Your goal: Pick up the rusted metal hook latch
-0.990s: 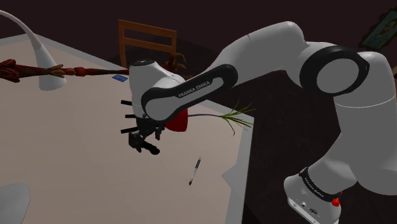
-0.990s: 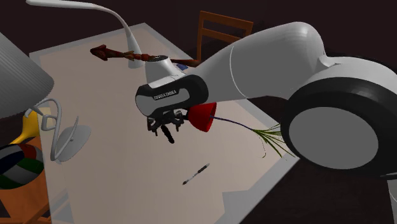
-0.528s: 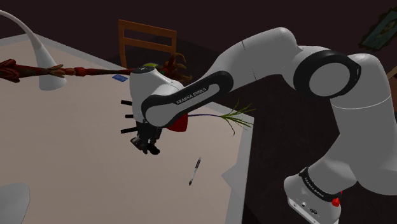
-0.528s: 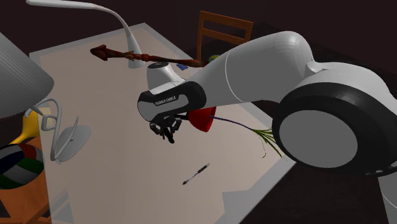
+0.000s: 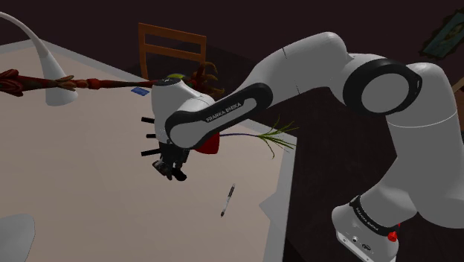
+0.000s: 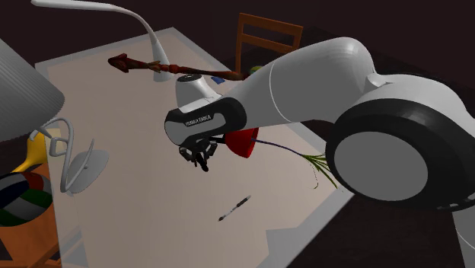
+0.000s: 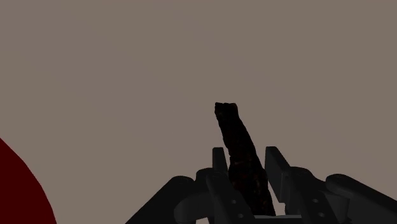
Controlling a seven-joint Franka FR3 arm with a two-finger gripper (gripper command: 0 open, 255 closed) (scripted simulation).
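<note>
The hook latch is a dark, rust-speckled bar that sticks out past the fingertips over the beige table. My black gripper is shut on it, one finger pressed to each side. In the shoulder view the gripper hangs low over the table's middle, just in front of a red flower head. The second exterior view shows the gripper pointing down at the same spot, to the left of the flower. I cannot tell whether the latch still touches the table.
A pen lies on the table toward the stand. The flower's stem ends in green leaves at the table edge. A long red-brown stick, a white lamp and a wooden chair stand farther off. Another lamp base sits at the second exterior view's left.
One second ago the fingers stood apart around the latch; they have since turned and shut on it. Nothing has moved in the last half second.
</note>
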